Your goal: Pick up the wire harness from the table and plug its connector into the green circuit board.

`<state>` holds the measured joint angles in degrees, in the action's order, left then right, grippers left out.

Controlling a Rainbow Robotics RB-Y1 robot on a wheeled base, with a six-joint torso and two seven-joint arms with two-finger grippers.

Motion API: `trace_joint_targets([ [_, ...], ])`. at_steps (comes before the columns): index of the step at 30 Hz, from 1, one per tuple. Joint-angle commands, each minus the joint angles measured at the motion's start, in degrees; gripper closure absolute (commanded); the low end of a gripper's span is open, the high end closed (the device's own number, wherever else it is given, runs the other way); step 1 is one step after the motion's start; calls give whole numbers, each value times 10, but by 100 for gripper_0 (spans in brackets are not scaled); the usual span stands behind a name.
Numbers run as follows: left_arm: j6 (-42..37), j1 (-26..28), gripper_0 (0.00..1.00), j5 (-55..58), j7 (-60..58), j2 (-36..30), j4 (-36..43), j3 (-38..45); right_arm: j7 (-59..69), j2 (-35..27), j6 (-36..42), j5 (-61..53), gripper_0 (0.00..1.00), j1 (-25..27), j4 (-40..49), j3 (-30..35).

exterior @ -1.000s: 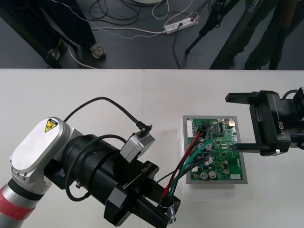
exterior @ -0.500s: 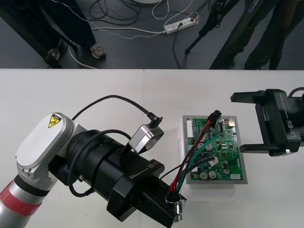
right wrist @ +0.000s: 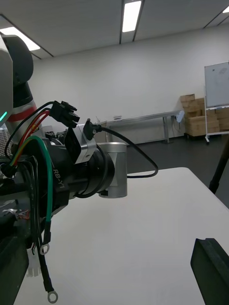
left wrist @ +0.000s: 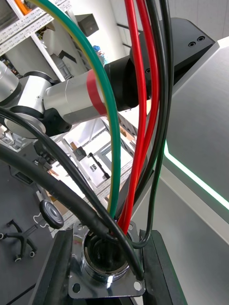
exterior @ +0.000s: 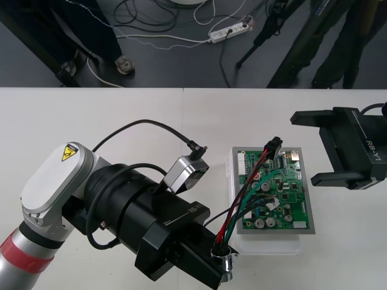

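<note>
Harness look: I see red, black and green wires (exterior: 242, 199) running from a round metal socket (left wrist: 106, 267) with a flange up to a small black plug (exterior: 272, 147); two loose leads end in ring terminals (right wrist: 45, 248).
Harness place: the wire harness (exterior: 233, 217) is off the table (exterior: 121, 115), arcing over the green circuit board (exterior: 290, 193) and its white base (exterior: 266, 245); the plug hangs above the board's far edge, unseated.
Left gripper (exterior: 214, 269): just off the board's near-left corner, arm reaching in diagonally, fingers (left wrist: 160, 271) clamped on the socket's flange.
Right gripper (exterior: 317, 148): beside the board's right edge, fingers spread wide toward it, holding nothing.
</note>
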<state>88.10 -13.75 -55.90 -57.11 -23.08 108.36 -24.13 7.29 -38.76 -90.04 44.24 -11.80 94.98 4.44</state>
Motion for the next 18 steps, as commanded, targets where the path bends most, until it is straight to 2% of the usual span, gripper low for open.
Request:
trace_joint_targets([
  [1, 19, -22, 100, 11, -45, 15, 19, -11, 21, -24, 0, -11, 0, -38, -8, -10],
  [13, 19, -22, 100, 11, -56, 15, 19, -11, 27, -28, 0, -77, 0, -82, -48, -97],
  [18, 19, -22, 100, 12, -56, 16, 19, -11, 31, -25, 0, -84, 0, -95, -48, -109],
])
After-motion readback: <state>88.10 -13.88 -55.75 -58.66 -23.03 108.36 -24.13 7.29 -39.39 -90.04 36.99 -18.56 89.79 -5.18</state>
